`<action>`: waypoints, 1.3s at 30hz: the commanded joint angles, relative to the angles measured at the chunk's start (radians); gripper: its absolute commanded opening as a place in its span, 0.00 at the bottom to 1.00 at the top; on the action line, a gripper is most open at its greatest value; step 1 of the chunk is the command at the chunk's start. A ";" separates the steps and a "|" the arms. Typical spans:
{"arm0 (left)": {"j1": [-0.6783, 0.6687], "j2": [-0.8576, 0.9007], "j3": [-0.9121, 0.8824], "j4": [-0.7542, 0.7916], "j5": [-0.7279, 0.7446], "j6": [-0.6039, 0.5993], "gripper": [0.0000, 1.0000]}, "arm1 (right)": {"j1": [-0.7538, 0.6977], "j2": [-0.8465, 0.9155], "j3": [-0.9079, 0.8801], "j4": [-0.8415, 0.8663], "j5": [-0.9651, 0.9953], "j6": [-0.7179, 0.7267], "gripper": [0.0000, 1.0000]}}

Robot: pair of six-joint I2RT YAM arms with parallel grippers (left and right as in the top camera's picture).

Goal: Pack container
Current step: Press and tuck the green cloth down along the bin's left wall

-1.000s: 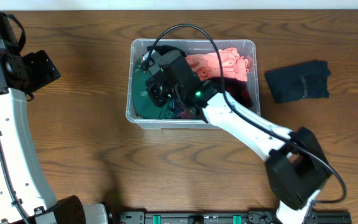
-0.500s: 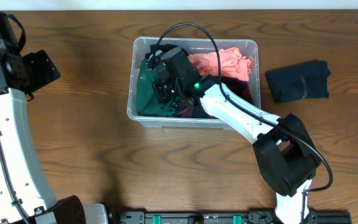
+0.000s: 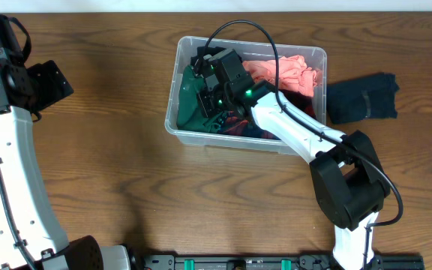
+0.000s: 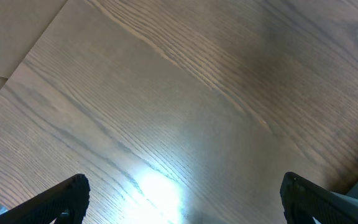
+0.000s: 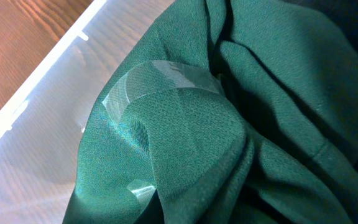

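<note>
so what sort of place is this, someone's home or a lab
Probably a robot test bench rather than a home: a left arm and right arm stand at a wood-grain table, the right one reaching into a clear container of clothes, its cable looping in the open.

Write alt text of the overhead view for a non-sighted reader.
The right arm reaches into a clear plastic container on a wooden table, over a green cloth beside a coral cloth. A dark folded cloth lies outside it at picture right; the left arm stands at picture left.
</note>
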 commanded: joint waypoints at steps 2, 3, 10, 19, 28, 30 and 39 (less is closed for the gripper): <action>0.003 -0.008 -0.002 0.000 -0.005 -0.016 0.98 | 0.005 0.087 -0.056 -0.067 0.087 -0.048 0.01; 0.003 -0.008 -0.002 0.000 -0.005 -0.016 0.98 | 0.014 0.087 -0.050 -0.074 0.089 -0.061 0.01; 0.003 -0.008 -0.002 0.000 -0.005 -0.016 0.98 | 0.040 0.055 0.105 -0.208 0.114 -0.091 0.45; 0.003 -0.008 -0.002 0.000 -0.005 -0.016 0.98 | 0.068 0.031 0.285 -0.373 0.110 -0.135 0.74; 0.003 -0.008 -0.002 0.000 -0.005 -0.016 0.98 | 0.144 0.042 0.282 -0.383 0.129 -0.135 0.70; 0.003 -0.008 -0.002 0.000 -0.005 -0.016 0.98 | 0.161 0.042 0.282 -0.384 0.146 -0.134 0.69; 0.003 -0.008 -0.002 0.000 -0.005 -0.016 0.98 | 0.218 0.042 0.282 -0.401 0.182 -0.134 0.68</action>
